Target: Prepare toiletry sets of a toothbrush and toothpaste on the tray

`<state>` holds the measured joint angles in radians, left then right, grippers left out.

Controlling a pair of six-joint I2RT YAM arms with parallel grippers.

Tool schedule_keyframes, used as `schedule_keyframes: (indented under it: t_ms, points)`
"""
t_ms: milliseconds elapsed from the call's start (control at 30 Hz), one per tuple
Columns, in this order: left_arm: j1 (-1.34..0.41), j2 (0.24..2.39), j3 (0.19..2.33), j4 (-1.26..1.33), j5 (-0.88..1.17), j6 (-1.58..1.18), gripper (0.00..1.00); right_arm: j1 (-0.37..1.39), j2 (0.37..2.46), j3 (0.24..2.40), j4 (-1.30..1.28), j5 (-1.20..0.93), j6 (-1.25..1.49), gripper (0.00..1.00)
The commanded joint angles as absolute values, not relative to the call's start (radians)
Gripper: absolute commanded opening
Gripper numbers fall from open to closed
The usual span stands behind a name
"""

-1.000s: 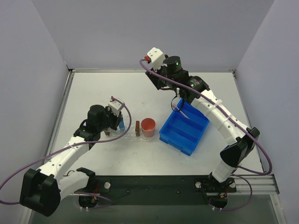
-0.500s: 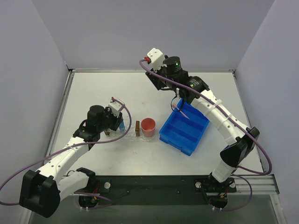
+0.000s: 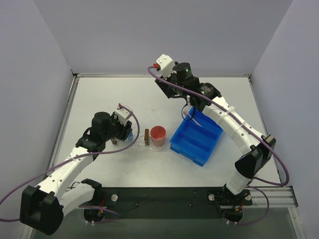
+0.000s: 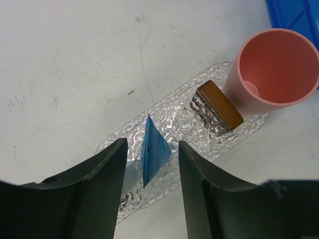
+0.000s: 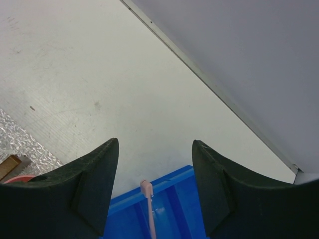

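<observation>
The clear bumpy tray lies on the table, seen from just above in the left wrist view. A light blue toothpaste tube rests on its near end. My left gripper hangs over the tube, open, with a gap on each side of it. In the top view this gripper sits at the tray's left end. A thin pink toothbrush leans in the blue bin. My right gripper is high over the table, open and empty, behind the bin and to its left.
A pink cup and a small brown block stand on the tray's right end. The blue divided bin sits right of the cup. Grey walls close in the table's back and sides.
My left gripper's jaws have spread and let go of the blue tube, which now stands upright on the tray. The right arm shifted only slightly.
</observation>
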<state>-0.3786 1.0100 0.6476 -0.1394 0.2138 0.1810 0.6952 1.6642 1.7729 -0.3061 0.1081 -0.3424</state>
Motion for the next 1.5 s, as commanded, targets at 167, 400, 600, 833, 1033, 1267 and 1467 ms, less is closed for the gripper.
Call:
schedule_keyframes:
  t_ms: [167,400,600,833,1033,1267,1467]
  points:
    - [-0.383,0.947,0.767,-0.184,0.226,0.186,0.61,0.698,1.608,1.718,-0.281,0.121,-0.336,0.56]
    - [-0.383,0.939,0.874,-0.233,0.253,0.160,0.63,0.667,1.552,1.605,-0.298,0.115,-0.304,0.56]
    - [-0.383,0.977,1.012,-0.259,0.285,0.140,0.63,0.591,1.513,1.511,-0.350,0.071,-0.267,0.55]
    - [-0.383,1.083,1.157,-0.350,0.367,0.129,0.63,0.424,1.477,1.394,-0.419,-0.145,-0.252,0.50]
    - [-0.383,1.141,1.215,-0.377,0.396,0.127,0.63,0.299,1.488,1.341,-0.477,-0.328,-0.276,0.48]
    - [-0.383,1.195,1.259,-0.382,0.403,0.127,0.63,0.270,1.525,1.309,-0.500,-0.397,-0.340,0.47]
    - [-0.383,1.227,1.298,-0.388,0.388,0.129,0.63,0.267,1.597,1.331,-0.500,-0.422,-0.374,0.47]
